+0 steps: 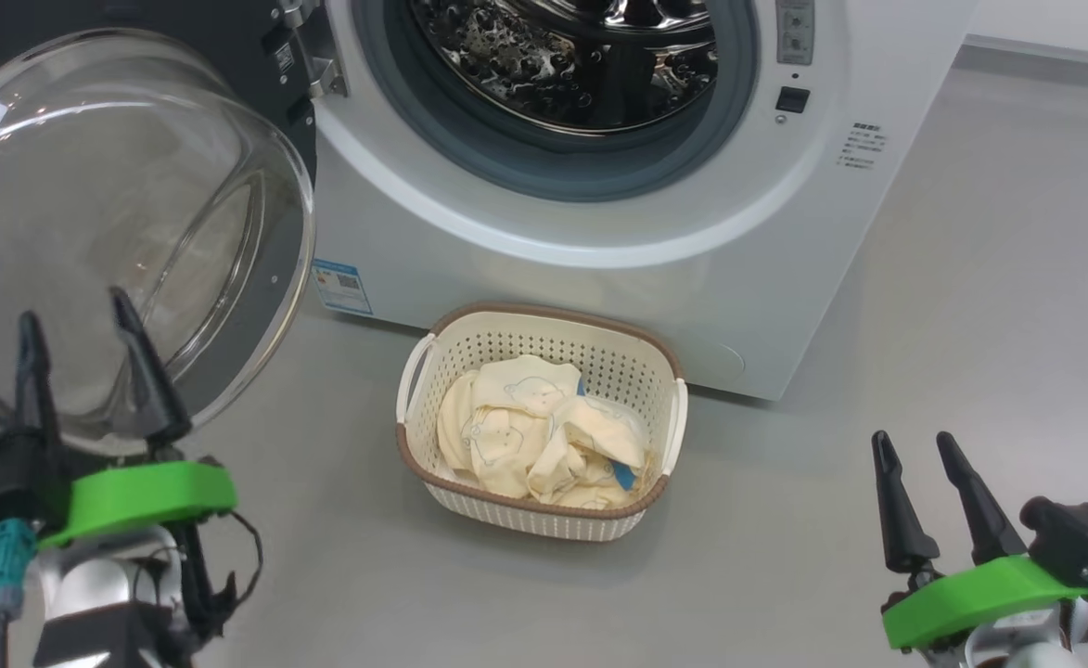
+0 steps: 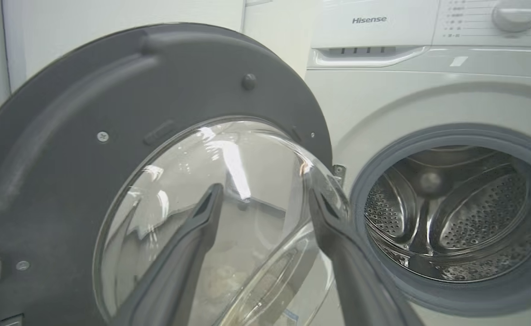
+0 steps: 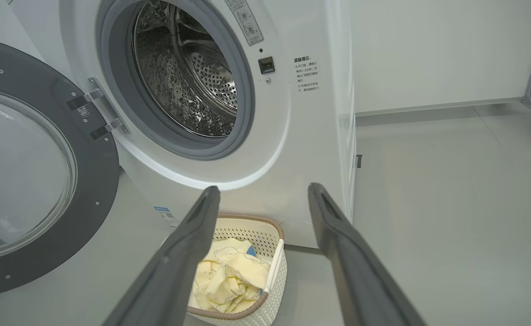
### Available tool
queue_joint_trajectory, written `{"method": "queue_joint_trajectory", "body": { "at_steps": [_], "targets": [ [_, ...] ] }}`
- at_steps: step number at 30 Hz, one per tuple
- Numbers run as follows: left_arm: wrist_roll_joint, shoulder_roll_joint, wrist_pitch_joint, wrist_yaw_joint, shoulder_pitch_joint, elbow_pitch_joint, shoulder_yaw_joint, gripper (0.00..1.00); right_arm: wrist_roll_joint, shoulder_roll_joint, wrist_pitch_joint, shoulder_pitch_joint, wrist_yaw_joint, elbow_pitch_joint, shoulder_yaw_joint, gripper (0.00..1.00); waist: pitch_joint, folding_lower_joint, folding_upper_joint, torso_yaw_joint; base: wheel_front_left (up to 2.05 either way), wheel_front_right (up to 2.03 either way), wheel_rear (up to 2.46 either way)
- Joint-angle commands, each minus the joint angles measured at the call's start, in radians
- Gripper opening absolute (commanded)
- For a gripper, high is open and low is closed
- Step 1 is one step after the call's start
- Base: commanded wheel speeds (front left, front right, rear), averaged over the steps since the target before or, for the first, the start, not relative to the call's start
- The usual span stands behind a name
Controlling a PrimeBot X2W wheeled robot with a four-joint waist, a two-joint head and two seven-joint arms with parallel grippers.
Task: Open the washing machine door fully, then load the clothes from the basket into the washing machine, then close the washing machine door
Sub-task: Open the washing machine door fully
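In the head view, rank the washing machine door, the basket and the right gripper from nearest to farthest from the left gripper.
1. washing machine door, just ahead, far left
2. basket, lower centre
3. right gripper, far right

Probably a laundry area in a plain room. A white washing machine [image 1: 599, 278] stands on bare grey floor [image 1: 970, 325] by pale walls [image 3: 428, 45], with a basket [image 1: 544, 520] of clothes [image 1: 525, 427] in front.

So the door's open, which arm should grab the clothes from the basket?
Probably right. The right gripper is open, free and aimed at the washing machine's lower front, near the basket; the left gripper faces the washing machine door.
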Motion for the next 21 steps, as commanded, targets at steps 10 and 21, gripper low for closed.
{"method": "queue_joint_trajectory", "body": {
  "at_steps": [10, 21],
  "targets": [
    [-0.024, 0.018, 0.003, -0.158, 0.087, -0.051, -0.122, 1.0, -0.016, 0.0, -0.009, -0.022, -0.003, -0.04, 0.015, 1.0, -0.032, 0.0, 0.0, -0.154, 0.0, 0.0, 0.0],
    [-0.038, 0.01, -0.012, -0.191, 0.204, -0.028, -0.111, 1.0, -0.023, 0.002, -0.009, -0.02, -0.003, -0.047, 0.015, 1.0, -0.025, 0.0, 0.0, -0.279, 0.0, 0.0, 0.0]
  ]
}}
